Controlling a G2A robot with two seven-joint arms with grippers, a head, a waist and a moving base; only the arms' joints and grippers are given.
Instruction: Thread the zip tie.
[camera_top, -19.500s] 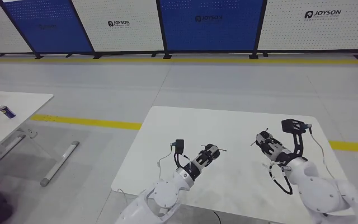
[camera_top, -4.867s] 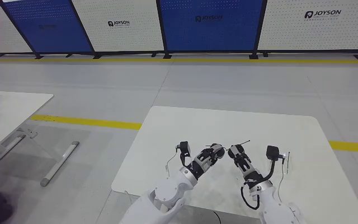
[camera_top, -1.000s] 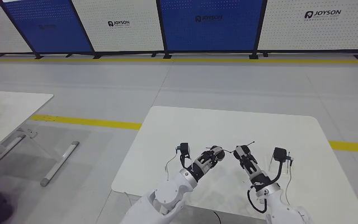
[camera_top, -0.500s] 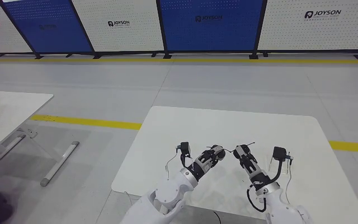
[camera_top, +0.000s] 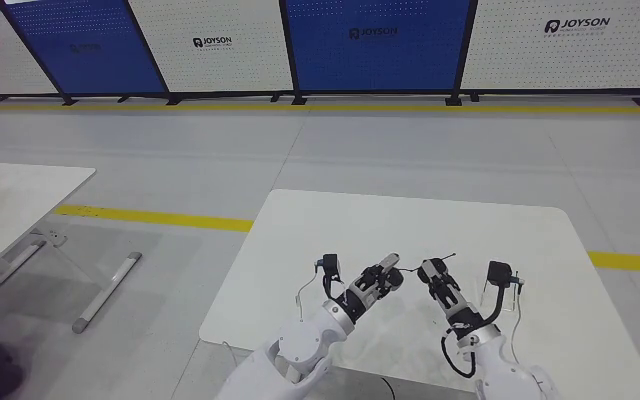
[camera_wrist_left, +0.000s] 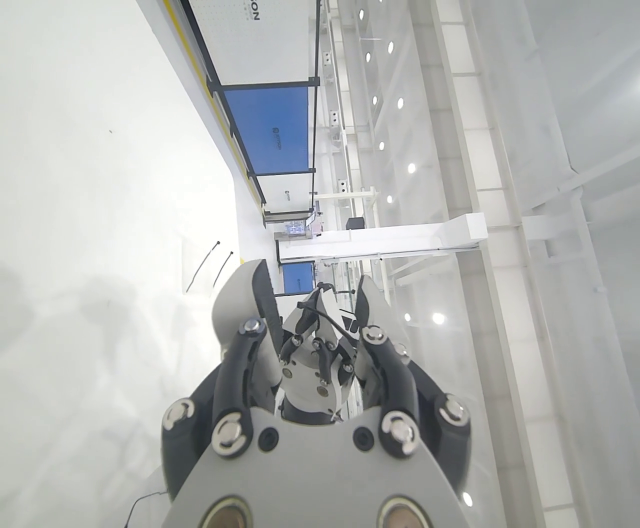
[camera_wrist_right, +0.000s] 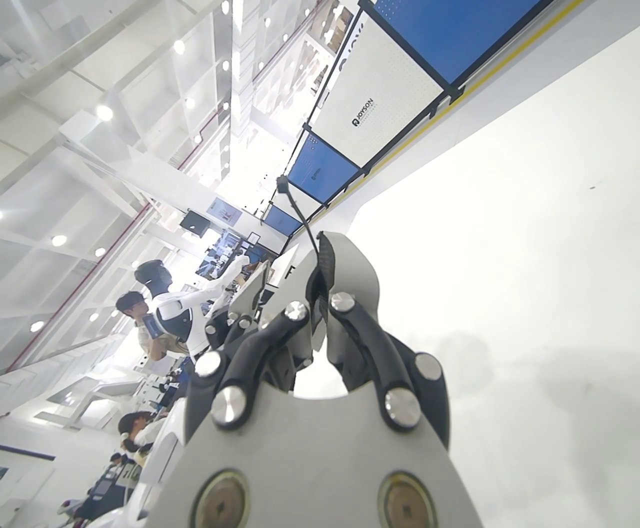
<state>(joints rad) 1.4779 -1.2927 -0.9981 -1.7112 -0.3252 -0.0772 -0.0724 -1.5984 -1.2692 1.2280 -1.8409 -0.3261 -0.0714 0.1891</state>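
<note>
The right hand clamps one zip tie, the left hand gapes released, and two spare ties lie on the tabletop.

Blue and white pegboard panels lined the frame's top; grey floor carried a yellow line at mid-left.

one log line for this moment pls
right gripper: shut on zip tie, head end free | left gripper: open, facing right gripper | spare zip ties: two lying on table
</note>
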